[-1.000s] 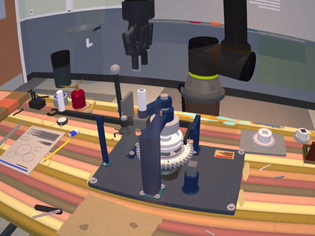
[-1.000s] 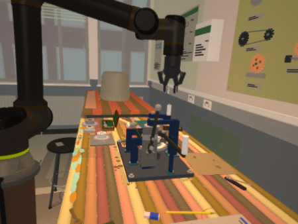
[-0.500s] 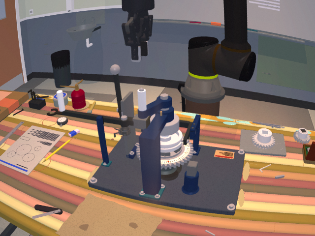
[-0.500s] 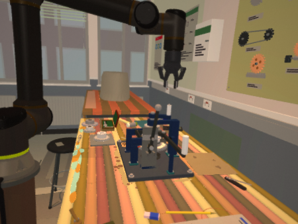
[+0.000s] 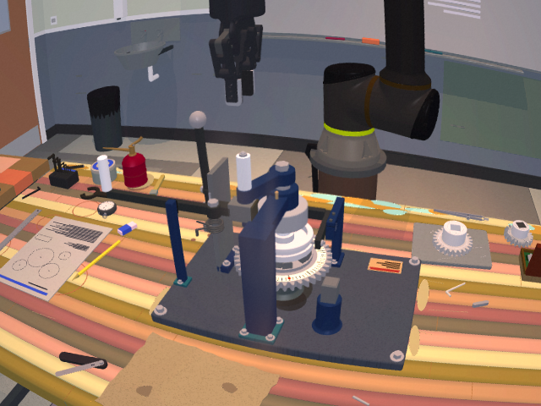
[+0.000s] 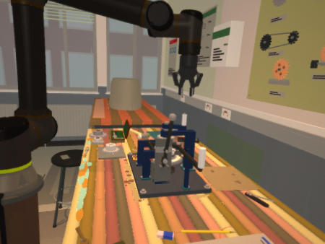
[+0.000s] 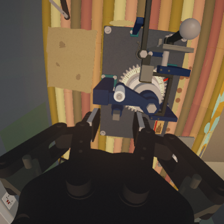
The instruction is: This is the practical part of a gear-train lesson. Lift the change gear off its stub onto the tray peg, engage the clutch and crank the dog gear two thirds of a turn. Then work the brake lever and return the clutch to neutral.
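Note:
The dog gear (image 5: 292, 267) (image 7: 132, 80) is partly hidden behind the blue frame upright (image 5: 258, 271) and under the pale clutch drum (image 5: 290, 227). A blue crank arm with a white handle (image 5: 243, 171) (image 7: 119, 96) sits on top. The lever with a grey ball knob (image 5: 197, 119) (image 7: 189, 28) stands at the rig's left rear. The blue stub (image 5: 327, 311) on the base plate carries no gear. The change gear (image 5: 452, 238) sits on the grey tray (image 5: 451, 251) to the right. My gripper (image 5: 236, 91) (image 6: 188, 88) (image 7: 114, 121) hangs high above the rig, partly open and empty.
Behind the rig stand the robot base (image 5: 349, 157), a red oil can (image 5: 135, 169) and a white cylinder (image 5: 105, 173). A second gear (image 5: 518, 234) lies far right. A drawing sheet (image 5: 48, 255), pencil (image 5: 98, 258) and eraser (image 5: 127, 228) lie left. A tan cloth (image 5: 183, 376) lies in front.

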